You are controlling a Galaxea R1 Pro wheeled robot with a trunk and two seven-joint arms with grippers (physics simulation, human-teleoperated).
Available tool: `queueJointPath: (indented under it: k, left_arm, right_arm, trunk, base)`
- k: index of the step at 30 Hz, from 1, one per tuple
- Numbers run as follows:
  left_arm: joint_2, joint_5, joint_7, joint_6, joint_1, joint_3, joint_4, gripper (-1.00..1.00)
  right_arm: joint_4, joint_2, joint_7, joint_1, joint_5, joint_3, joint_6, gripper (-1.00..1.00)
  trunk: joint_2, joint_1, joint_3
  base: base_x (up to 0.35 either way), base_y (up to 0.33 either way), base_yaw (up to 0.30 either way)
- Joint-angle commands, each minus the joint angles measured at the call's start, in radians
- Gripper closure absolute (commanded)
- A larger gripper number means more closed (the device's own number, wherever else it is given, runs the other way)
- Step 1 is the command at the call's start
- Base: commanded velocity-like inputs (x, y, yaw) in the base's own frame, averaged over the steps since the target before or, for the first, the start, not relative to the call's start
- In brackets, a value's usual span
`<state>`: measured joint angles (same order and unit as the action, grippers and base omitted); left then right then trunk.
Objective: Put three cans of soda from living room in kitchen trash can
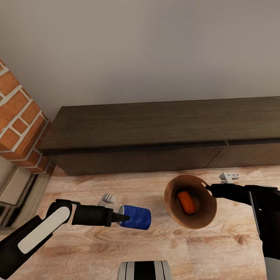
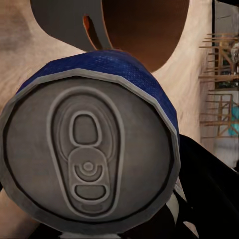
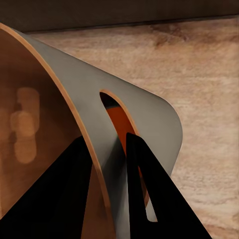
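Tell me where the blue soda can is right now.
In the head view the blue soda can lies sideways in the left gripper, above the wood floor, just left of the copper bin.

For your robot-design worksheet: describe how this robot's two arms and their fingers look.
Both arms are black with white panels. The left arm has a long white oval panel and a round black wrist tapering to the left gripper. The right arm narrows to the right gripper; its fingers are flat black wedges.
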<state>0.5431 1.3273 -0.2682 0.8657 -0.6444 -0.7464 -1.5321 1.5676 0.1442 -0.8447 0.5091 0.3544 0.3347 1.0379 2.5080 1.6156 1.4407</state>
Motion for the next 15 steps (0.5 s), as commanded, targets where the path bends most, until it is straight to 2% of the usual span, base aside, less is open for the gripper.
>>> queueJointPath:
  k: [1,2,5,7,8,10,11,13,15]
  left_arm:
    - [-0.001,-0.003,-0.012,0.005,0.000,0.010,-0.001,1.00]
    - [-0.008,-0.002,-0.023,0.022,0.000,0.027,-0.001,1.00]
    - [-0.063,-0.002,-0.052,0.090,0.000,0.082,-0.002,1.00]
    - [-0.114,-0.002,-0.069,0.131,0.000,0.115,-0.003,1.00]
    - [-0.121,-0.002,-0.071,0.134,0.000,0.118,-0.003,1.00]
    - [-0.157,-0.002,-0.075,0.144,0.000,0.124,-0.003,1.00]
    - [-0.184,-0.002,-0.076,0.149,0.000,0.126,-0.003,1.00]
    - [-0.210,-0.003,-0.076,0.155,0.000,0.127,-0.003,1.00]
    - [-0.252,-0.003,-0.077,0.161,-0.001,0.128,-0.002,1.00]
  right_arm:
    - [0.000,0.000,-0.001,0.000,-0.020,0.000,0.009,1.00]
    - [0.000,0.000,-0.001,0.000,-0.020,0.000,0.009,1.00]
    - [0.000,0.000,-0.001,0.000,-0.020,0.000,0.009,1.00]
    - [0.000,-0.003,-0.001,0.000,-0.021,0.000,0.009,1.00]
    - [0.000,-0.004,-0.001,0.000,-0.021,0.000,0.009,1.00]
    - [0.001,-0.006,-0.001,0.000,-0.021,0.000,0.009,1.00]
    - [0.001,-0.006,-0.001,0.000,-0.021,0.000,0.009,1.00]
    - [0.001,-0.005,-0.002,0.000,-0.022,0.000,0.009,1.00]
    - [0.002,-0.002,-0.028,0.001,-0.027,0.000,0.009,1.00]
  trunk:
    - [0.000,0.000,0.000]
    - [0.000,0.000,0.000]
    - [0.000,0.000,0.000]
    - [0.000,0.000,0.000]
    - [0.000,0.000,0.000]
    - [0.000,0.000,0.000]
    - [0.000,0.000,0.000]
    - [0.000,0.000,0.000]
    - [0.000,0.000,0.000]
  base:
    - [0.000,0.000,0.000]
    - [0.000,0.000,0.000]
    - [0.000,0.000,0.000]
    - [0.000,0.000,0.000]
    - [0.000,0.000,0.000]
    - [0.000,0.000,0.000]
    - [0.000,0.000,0.000]
    - [0.000,0.000,0.000]
    - [0.000,0.000,0.000]
